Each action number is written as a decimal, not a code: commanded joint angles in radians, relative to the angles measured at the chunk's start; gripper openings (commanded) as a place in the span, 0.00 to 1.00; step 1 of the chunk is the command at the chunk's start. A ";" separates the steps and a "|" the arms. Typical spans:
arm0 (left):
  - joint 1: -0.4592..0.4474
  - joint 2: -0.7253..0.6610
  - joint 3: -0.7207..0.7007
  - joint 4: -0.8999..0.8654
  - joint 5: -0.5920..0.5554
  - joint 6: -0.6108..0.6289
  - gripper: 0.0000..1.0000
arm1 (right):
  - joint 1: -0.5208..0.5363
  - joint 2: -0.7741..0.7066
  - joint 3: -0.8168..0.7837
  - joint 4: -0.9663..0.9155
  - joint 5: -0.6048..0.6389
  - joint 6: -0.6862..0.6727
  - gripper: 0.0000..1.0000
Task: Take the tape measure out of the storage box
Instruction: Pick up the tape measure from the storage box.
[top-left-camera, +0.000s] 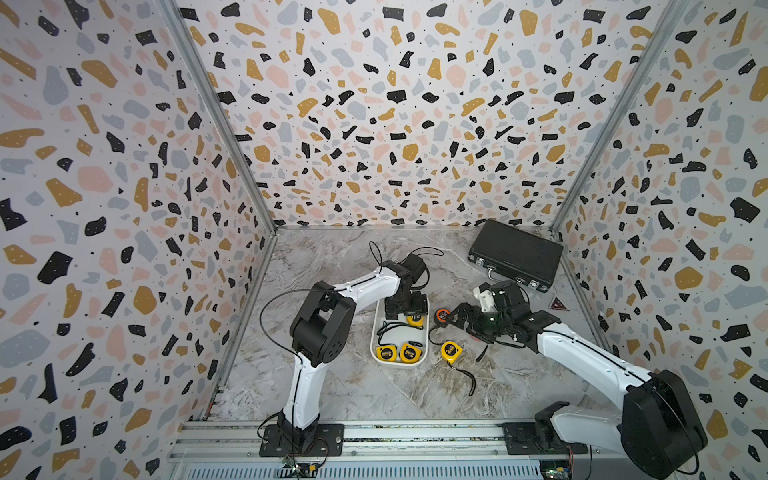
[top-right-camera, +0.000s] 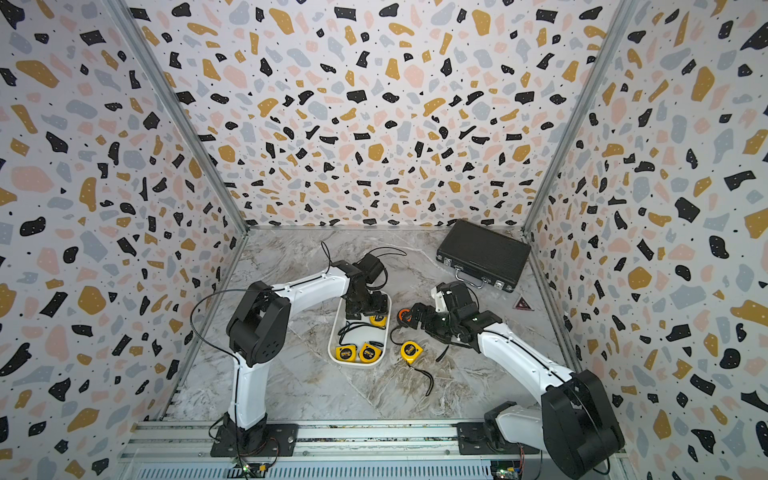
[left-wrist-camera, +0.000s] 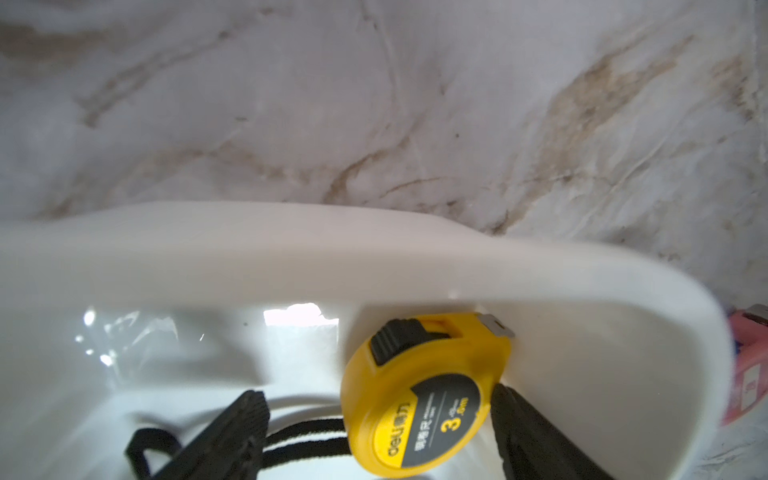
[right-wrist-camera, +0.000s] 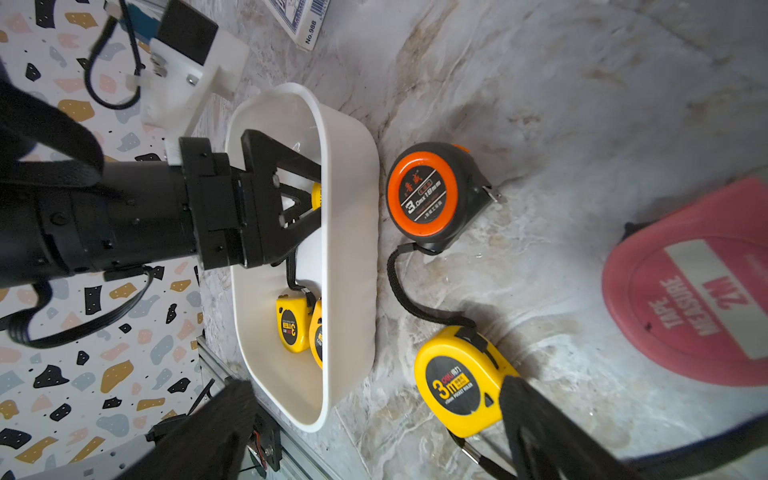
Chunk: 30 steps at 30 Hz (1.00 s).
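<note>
Left fingers (left-wrist-camera: 532, 436) straddle tape measure (left-wrist-camera: 424, 399) wide against storage box (left-wrist-camera: 374, 257) wall; right fingers (right-wrist-camera: 540, 428) wide.

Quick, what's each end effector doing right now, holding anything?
Left end effector: open, jaws straddling a yellow tape measure inside the storage box, not gripping it yet.
Right end effector: open, holding nothing.

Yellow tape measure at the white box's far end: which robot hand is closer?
Left. The left hand straddles that tape measure inside the storage box; the right hand hovers outside the box, above the table.
</note>
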 joint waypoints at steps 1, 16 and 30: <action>-0.010 -0.035 -0.010 0.009 0.019 0.012 0.88 | -0.003 0.001 0.039 0.009 0.004 0.005 0.97; -0.040 0.050 0.074 -0.098 -0.019 0.091 0.87 | -0.004 0.015 0.054 0.010 -0.002 0.005 0.97; -0.051 0.080 0.108 -0.141 -0.066 0.135 0.83 | -0.003 0.024 0.060 0.021 -0.005 0.011 0.98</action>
